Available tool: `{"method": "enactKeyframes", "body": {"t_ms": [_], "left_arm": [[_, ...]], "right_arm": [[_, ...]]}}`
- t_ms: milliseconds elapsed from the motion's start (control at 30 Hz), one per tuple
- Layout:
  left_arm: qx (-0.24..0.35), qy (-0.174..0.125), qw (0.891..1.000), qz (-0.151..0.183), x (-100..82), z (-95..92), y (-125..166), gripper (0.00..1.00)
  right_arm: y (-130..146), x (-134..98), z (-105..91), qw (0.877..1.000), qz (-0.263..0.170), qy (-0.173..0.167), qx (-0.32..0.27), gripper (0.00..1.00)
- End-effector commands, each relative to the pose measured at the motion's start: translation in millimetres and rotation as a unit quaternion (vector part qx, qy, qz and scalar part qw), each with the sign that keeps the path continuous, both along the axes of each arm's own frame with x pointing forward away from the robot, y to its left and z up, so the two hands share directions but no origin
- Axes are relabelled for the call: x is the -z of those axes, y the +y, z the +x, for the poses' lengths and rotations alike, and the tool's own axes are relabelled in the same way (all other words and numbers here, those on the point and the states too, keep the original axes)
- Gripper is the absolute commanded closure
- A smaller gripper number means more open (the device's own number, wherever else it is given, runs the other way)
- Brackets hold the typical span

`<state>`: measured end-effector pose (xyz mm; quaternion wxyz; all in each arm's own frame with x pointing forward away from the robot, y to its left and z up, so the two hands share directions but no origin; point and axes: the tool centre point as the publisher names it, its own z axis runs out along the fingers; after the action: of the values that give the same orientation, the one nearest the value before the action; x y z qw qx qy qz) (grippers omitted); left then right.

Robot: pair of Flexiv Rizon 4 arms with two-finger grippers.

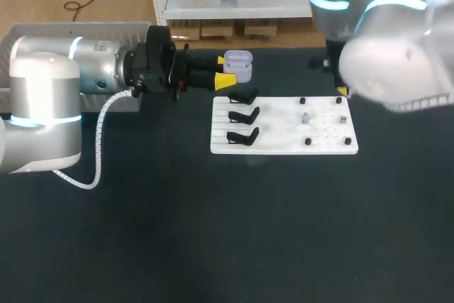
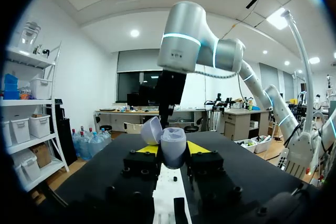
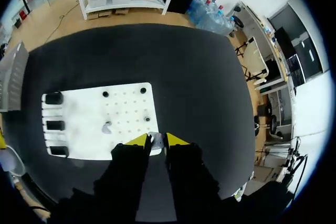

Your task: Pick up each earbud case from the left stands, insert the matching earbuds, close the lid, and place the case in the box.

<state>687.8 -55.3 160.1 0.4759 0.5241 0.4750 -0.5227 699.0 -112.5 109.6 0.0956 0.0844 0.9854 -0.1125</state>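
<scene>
At the table's [image 1: 213, 232] left side, our left arm [image 1: 64, 76] lies level over the dark top. Its gripper [image 1: 225, 76] is closed on the case [image 1: 239, 66], one yellow tip pressed to each side. The case is small, rounded and a pale lavender-white. It sits just beyond the board's far edge, near the farthest stand and apart from it.

From the left wrist, we see the case [image 2: 173, 148] standing upright between the tips, smooth and glossy. Its lid [image 2: 151, 130] is swung open and leans to one side, showing a pale hollow inside.

Further right lies the white board [image 1: 280, 143], flat on the table. Three black stands [image 1: 244, 115] sit in a column along its left end. On its right half are several small black pegs [image 1: 308, 141], and among them a little grey earbud [image 1: 306, 116].

At the right, our right arm [image 1: 397, 54] comes in from the far corner, and its gripper [image 3: 156, 141] hangs over the board's far right corner. That gripper is grasping something small and grey.
</scene>
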Motion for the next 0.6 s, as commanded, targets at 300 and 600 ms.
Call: {"method": "enactKeyframes", "body": {"t_ms": [300, 600], "left_arm": [[-0.003, -0.001, 1.000, -0.001, 0.5, -1.7, 0, 1.00], [-0.003, -0.001, 1.000, -0.001, 0.5, -1.7, 0, 1.00]], "right_arm": [[15, -45, -23.5, 0.998, 0.055, 0.014, -0.014, 1.00], [15, -45, -23.5, 0.998, 0.055, 0.014, -0.014, 1.00]]}}
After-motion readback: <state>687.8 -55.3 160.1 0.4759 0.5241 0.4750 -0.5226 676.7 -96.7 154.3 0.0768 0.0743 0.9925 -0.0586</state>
